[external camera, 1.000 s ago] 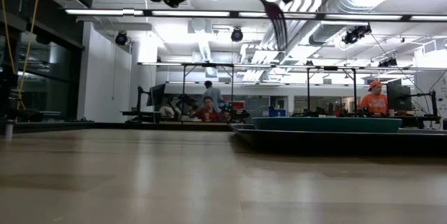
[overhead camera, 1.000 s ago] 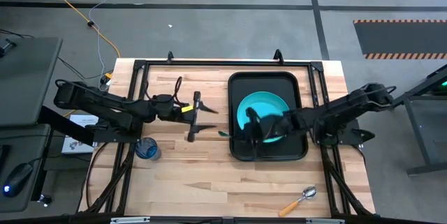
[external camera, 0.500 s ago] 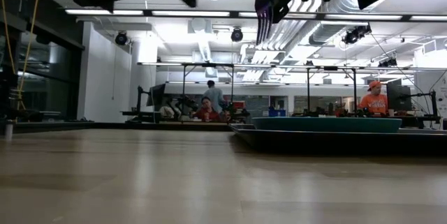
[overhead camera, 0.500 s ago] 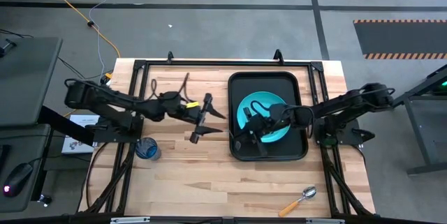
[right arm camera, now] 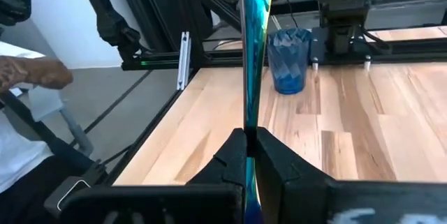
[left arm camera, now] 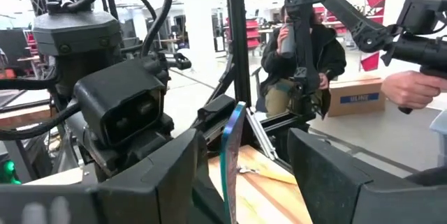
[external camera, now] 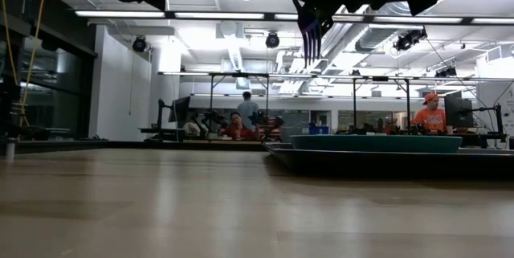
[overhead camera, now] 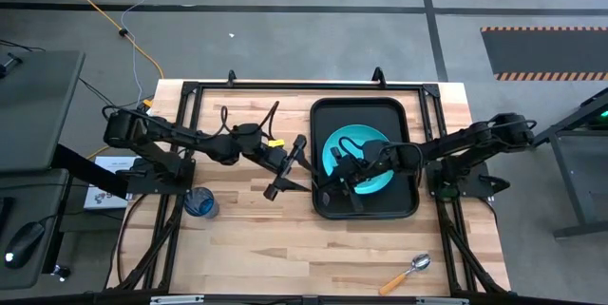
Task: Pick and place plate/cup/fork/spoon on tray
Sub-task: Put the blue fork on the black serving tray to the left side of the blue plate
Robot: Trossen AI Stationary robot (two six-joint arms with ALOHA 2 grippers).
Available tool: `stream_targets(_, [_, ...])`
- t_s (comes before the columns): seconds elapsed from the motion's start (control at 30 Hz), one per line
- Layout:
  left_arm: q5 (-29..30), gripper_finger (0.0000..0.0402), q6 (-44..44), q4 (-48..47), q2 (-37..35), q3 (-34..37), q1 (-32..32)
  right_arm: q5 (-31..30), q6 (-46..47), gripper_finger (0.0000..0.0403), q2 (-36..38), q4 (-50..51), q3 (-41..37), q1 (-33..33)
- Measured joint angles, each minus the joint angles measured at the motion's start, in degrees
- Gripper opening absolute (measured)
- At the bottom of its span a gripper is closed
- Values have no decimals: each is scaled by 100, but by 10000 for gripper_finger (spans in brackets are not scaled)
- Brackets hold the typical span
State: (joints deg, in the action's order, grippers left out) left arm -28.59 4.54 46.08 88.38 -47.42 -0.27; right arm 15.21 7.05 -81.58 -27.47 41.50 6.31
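The turquoise plate [overhead camera: 369, 149] lies in the black tray [overhead camera: 366, 113] at the table's right. My right gripper [overhead camera: 324, 189] reaches over the tray's left rim and is shut on an iridescent blue-green fork [right arm camera: 252, 56]. The fork's tines [external camera: 309, 31] show high in the low view. My left gripper [overhead camera: 287, 167] is open, just left of the tray. Its fingers stand on either side of the fork [left arm camera: 231, 151] without touching it. The blue cup [overhead camera: 199, 203] stands upright near the table's left edge. My right gripper pinches the fork's handle [right arm camera: 249, 123] between its two fingers. The fingers come from the table's right and the fork runs on ahead of them, along them. The fork is lifted clear of the table, its tines [external camera: 309, 31] pointing down.
A spoon with an orange handle [overhead camera: 407, 272] lies at the table's near right corner. Bare wood lies between the cup and the tray. A person's hand [right arm camera: 35, 76] shows beyond the table's near edge, and more people sit in the room behind.
My left gripper has gone toward the table's right edge, up to the tray's left rim, and now has the fork between its open fingers. My right gripper has stayed in place with the fork, whose tines have come lower.
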Motion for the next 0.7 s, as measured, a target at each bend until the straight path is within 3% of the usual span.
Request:
stream_targets(0.17, [40, 153, 2, -1, 0, 0, 5, 2, 43, 0, 0, 5, 0, 2])
stream_targets(0.4, [75, 19, 13, 6, 0, 2, 99, -26, 66, 1, 0, 47, 0, 4])
stream_targets(0.53, [71, 10, 4, -36, -4, 2, 187, -266, 197, 12, 0, 75, 0, 4])
stream_targets(0.7, [118, 5, 57, -838, -344, 2, 386, -418, 783, 40, 94, 223, 2, -78])
